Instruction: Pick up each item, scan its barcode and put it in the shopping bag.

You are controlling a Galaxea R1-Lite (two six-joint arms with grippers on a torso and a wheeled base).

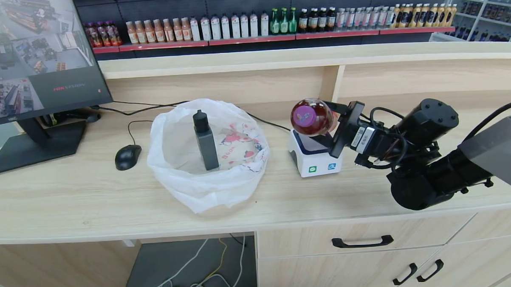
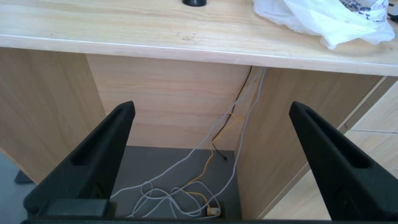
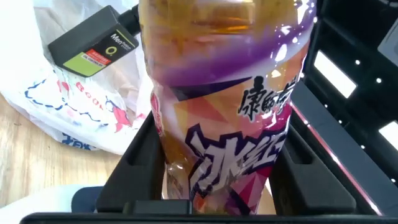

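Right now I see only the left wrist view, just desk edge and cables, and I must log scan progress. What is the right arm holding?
Observer: The right gripper is shut on a purple-labelled drink bottle, held on its side over the white barcode scanner.
Operator: Is anything in the bag?
Observer: Yes, a dark grey bottle with a black cap stands upright inside the white shopping bag.
Operator: Where is the bag from the scanner?
Observer: On the robot's left of it, with bare counter between them.
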